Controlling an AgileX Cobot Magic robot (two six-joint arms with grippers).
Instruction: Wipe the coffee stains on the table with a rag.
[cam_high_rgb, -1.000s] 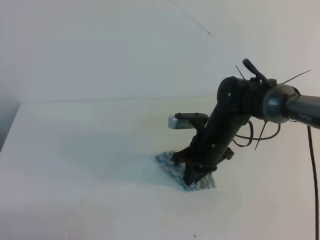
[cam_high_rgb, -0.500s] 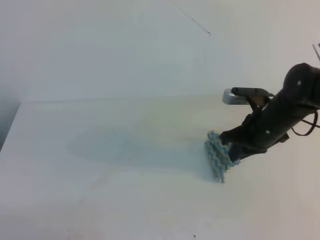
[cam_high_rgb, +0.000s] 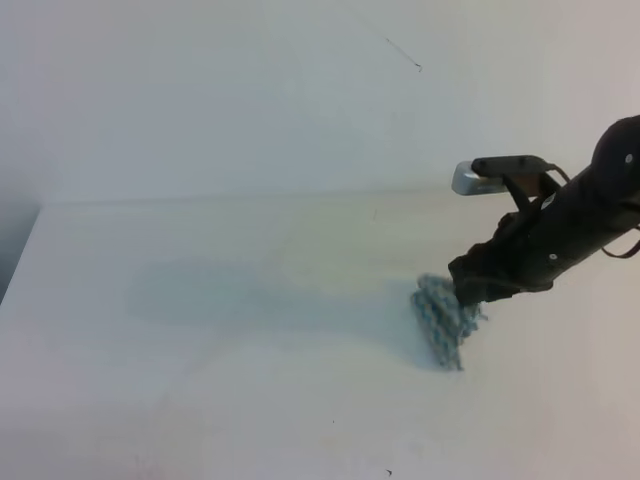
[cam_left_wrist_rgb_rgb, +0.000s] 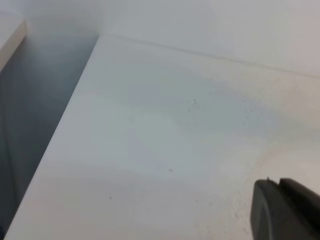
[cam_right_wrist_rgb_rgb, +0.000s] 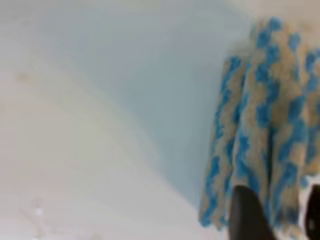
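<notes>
Rag (cam_high_rgb: 443, 318) now blurred and drooping below right pincer (cam_high_rgb: 468, 297), white table (cam_high_rgb: 200, 350)

We can read no text, label, brand, number or sign anywhere in these three views.

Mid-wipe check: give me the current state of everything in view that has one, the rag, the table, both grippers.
rag: bunched up, blurred, hanging at the right gripper's tip over the table's right side; held or just let go, cannot tell.
table: broad pale damp-looking smear across the middle; no brown coffee blot visible.
right gripper: low at the rag, fingertips apart with cloth between; grip unclear.
left gripper: both dark fingertips show, close together.
</notes>
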